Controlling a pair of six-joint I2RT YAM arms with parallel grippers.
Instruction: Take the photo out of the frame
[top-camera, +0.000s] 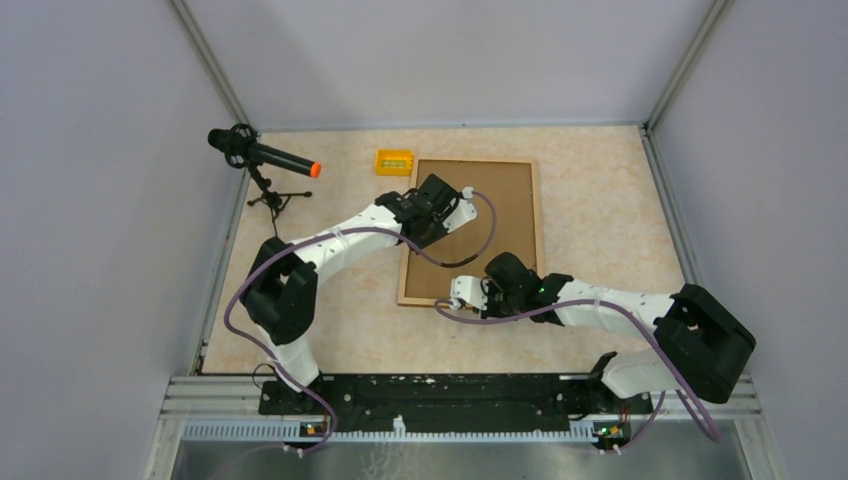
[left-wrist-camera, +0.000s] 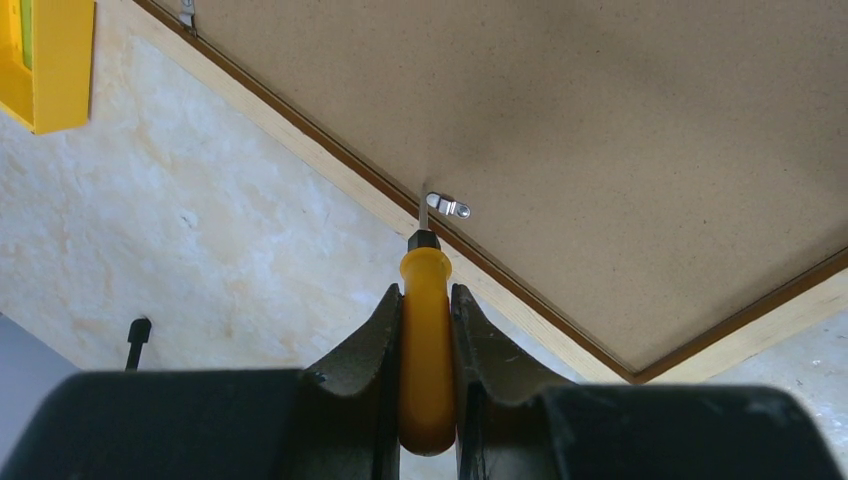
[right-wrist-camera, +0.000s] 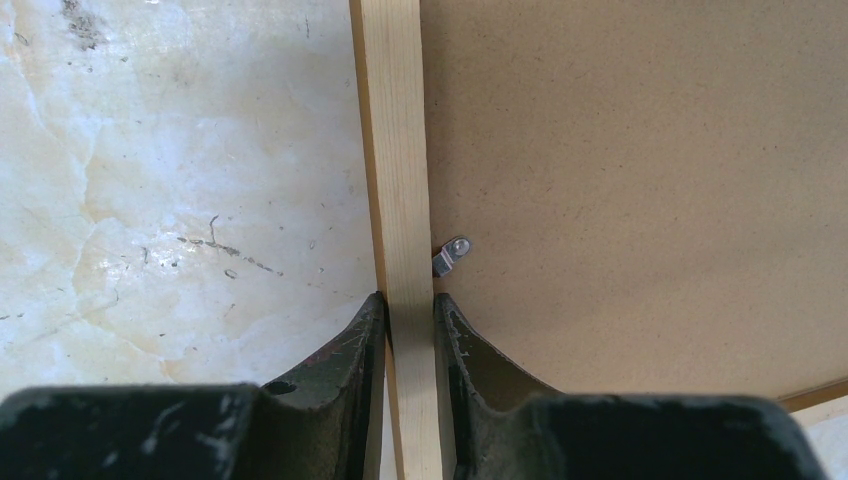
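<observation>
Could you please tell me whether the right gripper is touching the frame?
Touching. The right wrist view shows the right gripper closed on the frame, both fingers flush against its rim.

The frame lies back-up mid-picture on the worktop. The left end effector is over its left edge. The right end effector is at its lower edge.
</observation>
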